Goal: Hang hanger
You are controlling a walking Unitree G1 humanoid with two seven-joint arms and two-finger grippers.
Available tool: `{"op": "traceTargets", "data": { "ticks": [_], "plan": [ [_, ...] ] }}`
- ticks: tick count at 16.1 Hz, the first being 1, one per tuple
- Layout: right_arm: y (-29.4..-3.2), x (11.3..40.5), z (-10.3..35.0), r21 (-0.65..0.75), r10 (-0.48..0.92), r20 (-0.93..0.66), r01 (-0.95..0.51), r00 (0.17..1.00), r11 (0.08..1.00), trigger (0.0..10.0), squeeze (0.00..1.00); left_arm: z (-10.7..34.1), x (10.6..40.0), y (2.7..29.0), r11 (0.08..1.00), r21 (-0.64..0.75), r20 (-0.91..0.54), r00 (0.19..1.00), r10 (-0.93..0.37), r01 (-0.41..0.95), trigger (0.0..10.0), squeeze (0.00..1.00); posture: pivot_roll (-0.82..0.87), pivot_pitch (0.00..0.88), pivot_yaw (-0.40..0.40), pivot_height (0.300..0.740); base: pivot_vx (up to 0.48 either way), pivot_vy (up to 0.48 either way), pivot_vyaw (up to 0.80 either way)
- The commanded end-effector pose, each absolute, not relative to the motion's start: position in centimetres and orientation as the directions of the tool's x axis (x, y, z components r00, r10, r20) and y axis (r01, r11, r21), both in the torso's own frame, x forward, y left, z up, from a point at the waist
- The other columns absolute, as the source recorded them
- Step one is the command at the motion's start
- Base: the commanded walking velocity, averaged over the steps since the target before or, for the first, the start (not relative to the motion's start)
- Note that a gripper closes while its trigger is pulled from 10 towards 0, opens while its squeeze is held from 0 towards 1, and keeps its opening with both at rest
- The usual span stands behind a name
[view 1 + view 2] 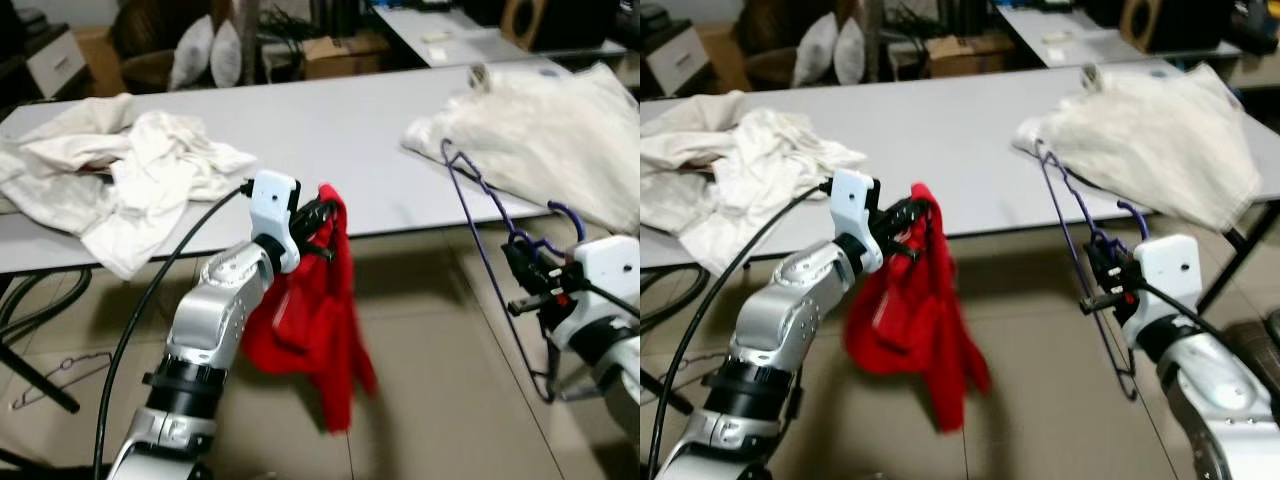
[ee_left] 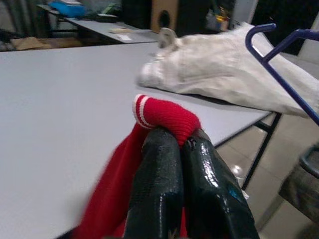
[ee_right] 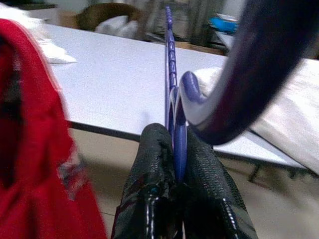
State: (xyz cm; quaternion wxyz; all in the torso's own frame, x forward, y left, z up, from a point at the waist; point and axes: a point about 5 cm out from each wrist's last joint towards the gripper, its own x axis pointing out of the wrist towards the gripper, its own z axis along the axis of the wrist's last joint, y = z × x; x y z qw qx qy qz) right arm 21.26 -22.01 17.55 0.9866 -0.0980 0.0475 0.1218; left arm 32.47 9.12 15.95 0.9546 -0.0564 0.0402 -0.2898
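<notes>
Right tool (image 1: 522,285) clamps purple hanger (image 1: 478,215); left tool (image 1: 318,222) pinches red garment (image 1: 310,320), well apart.

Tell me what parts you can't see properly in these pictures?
- Red garment: bunched up, its type can't be told; the left gripper hides the pinched part.
- Purple hanger: its lower end is hidden behind the right gripper and arm in the left eye view.
- Right wrist view: hook is a blur.
</notes>
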Motion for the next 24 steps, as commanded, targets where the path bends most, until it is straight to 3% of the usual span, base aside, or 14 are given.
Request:
{"op": "traceTargets", "data": {
  "ticks": [1, 6, 11, 13, 14, 16, 21, 24],
  "plan": [
    [-21.4, 21.1, 18.0, -0.176, 0.298, -0.099, -0.312, 0.949, 0.934, 10.0, 0.00, 17.1, 32.9, 9.7, 0.834, -0.114, -0.002, 0.840, -0.543, 0.539, 10.0, 0.00, -0.11, 0.000, 0.046, 0.740, 0.360, 0.000, -0.80],
    [-22.6, 19.8, 19.0, -0.181, 0.420, -0.154, -0.444, 0.894, 0.878, 10.0, 0.00, 18.6, 34.6, 8.9, 0.820, -0.105, 0.041, 0.826, -0.563, 0.563, 10.0, 0.00, -0.12, 0.000, 0.053, 0.740, 0.360, 0.000, -0.80],
    [-23.4, 17.7, 20.8, -0.143, 0.571, -0.229, -0.607, 0.789, 0.782, 10.0, 0.00, 19.9, 36.0, 8.2, 0.807, -0.105, 0.067, 0.814, -0.577, 0.581, 10.0, 0.00, -0.14, 0.000, 0.052, 0.740, 0.360, 0.000, -0.68],
    [-23.0, 17.1, 21.3, -0.092, 0.652, -0.251, -0.688, 0.716, 0.720, 10.0, 0.00, 20.9, 36.9, 7.6, 0.806, -0.088, 0.078, 0.811, -0.580, 0.586, 10.0, 0.00, -0.13, 0.000, 0.036, 0.740, 0.360, 0.000, 0.00],
    [-22.5, 16.7, 21.6, -0.029, 0.735, -0.302, -0.776, 0.607, 0.630, 10.0, 0.00, 22.9, 38.6, 7.7, 0.829, -0.026, 0.091, 0.827, -0.555, 0.559, 10.0, 0.00, -0.13, 0.000, 0.030, 0.740, 0.360, 0.000, 0.00],
    [-22.4, 16.7, 21.6, -0.011, 0.755, -0.345, -0.807, 0.558, 0.591, 10.0, 0.00, 24.5, 39.6, 8.5, 0.851, 0.013, 0.107, 0.845, -0.524, 0.526, 10.0, 0.00, -0.13, 0.000, 0.032, 0.740, 0.364, 0.000, 0.00],
    [-22.1, 18.0, 21.6, -0.075, 0.732, -0.313, -0.784, 0.605, 0.616, 10.0, 0.00, 28.7, 41.2, 12.0, 0.921, 0.089, 0.194, 0.900, -0.389, 0.379, 10.0, 0.00, -0.11, 0.000, 0.036, 0.740, 0.360, 0.000, 0.00],
    [-22.2, 20.0, 22.3, -0.143, 0.672, -0.211, -0.703, 0.710, 0.697, 10.0, 0.00, 38.8, 41.4, 14.4, 0.975, 0.096, 0.450, 0.866, -0.220, 0.198, 10.0, 0.00, -0.09, 0.000, 0.018, 0.740, 0.370, 0.000, 0.00]
  ]
}}
